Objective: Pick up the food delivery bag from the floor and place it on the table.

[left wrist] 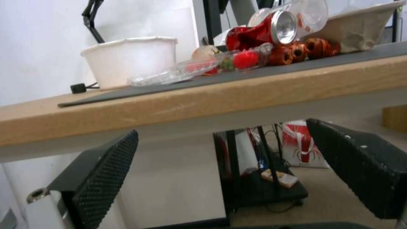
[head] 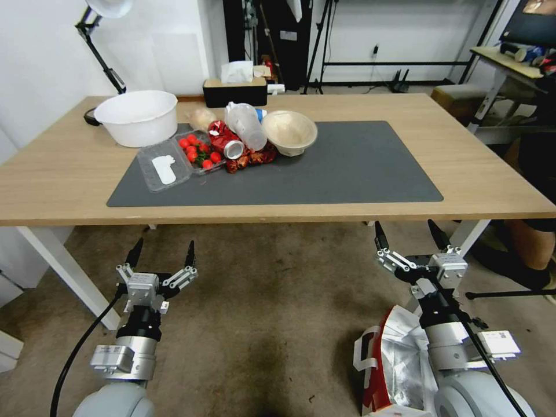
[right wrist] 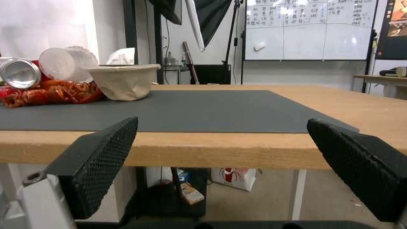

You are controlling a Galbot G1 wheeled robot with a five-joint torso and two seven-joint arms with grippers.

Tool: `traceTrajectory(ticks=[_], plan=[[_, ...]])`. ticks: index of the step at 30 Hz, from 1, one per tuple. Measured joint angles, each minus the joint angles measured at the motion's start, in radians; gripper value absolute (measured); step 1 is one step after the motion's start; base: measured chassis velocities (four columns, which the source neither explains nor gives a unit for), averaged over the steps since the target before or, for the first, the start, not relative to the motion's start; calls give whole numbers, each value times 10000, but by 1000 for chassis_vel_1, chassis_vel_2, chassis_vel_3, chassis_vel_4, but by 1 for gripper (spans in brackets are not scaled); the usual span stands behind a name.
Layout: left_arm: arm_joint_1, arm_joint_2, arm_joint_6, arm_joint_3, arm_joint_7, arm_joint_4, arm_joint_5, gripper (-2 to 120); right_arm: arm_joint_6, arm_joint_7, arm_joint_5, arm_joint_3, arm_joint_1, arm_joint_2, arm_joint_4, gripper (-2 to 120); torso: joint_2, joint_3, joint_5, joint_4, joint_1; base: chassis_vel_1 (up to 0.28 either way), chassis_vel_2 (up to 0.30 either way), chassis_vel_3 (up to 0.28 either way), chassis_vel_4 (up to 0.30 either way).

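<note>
White-and-red food delivery bag (head: 399, 365) stands on the floor (head: 272, 324) at lower right, beneath the right tool (head: 408, 231). Left tool (head: 162, 250), lower left, also points toward the tabletop (head: 463, 156), fingers spread apart.

White food delivery bag (head: 399, 359) has red sides and silver foil lining; light-wood table (head: 475, 168) carries a dark grey mat (head: 347, 168); brown-grey carpet (head: 266, 313) shows darker stains.

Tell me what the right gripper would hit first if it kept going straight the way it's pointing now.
Most likely the front edge of the table. The right gripper, open, points level at that light-wood edge with nothing between; its fingertips look just below the tabletop, though the depth is hard to judge.
</note>
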Motion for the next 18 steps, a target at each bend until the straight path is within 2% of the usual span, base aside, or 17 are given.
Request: traceTrajectory(ticks=[18], plan=[[-47, 15, -3, 91, 18, 90, 62, 99, -7, -65, 48, -2, 72, 57, -21, 100, -744, -455, 1, 0, -283, 0, 0, 0, 0]])
